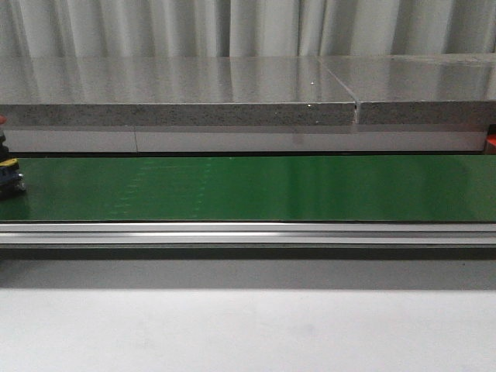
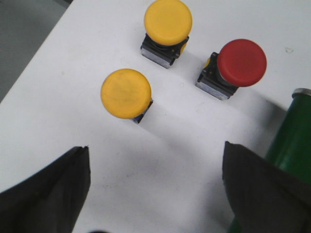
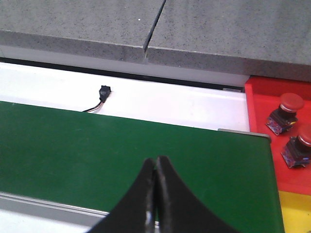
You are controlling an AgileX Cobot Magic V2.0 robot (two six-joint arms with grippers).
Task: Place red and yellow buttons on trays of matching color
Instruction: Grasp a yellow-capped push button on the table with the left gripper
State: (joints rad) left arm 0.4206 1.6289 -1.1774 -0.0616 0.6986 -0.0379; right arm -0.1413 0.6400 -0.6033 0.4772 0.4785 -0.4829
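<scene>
Left gripper [image 2: 155,194], fingers apart, hovers over two round yellow push-buttons [image 2: 126,93] with a red-capped button [image 2: 241,62] at two o'clock; right gripper [image 3: 155,194] pinched together above the glossy green belt [image 3: 97,150].

No readable txt, labels, brands, nos. or signs in any view. Yellow button caps [image 2: 167,22] [image 2: 126,93] and red cap [image 2: 241,62] are plain, no markings. Green belt [image 1: 256,187], red tray [image 3: 262,104] and grey slab [image 1: 178,91] also carry no lettering.
</scene>
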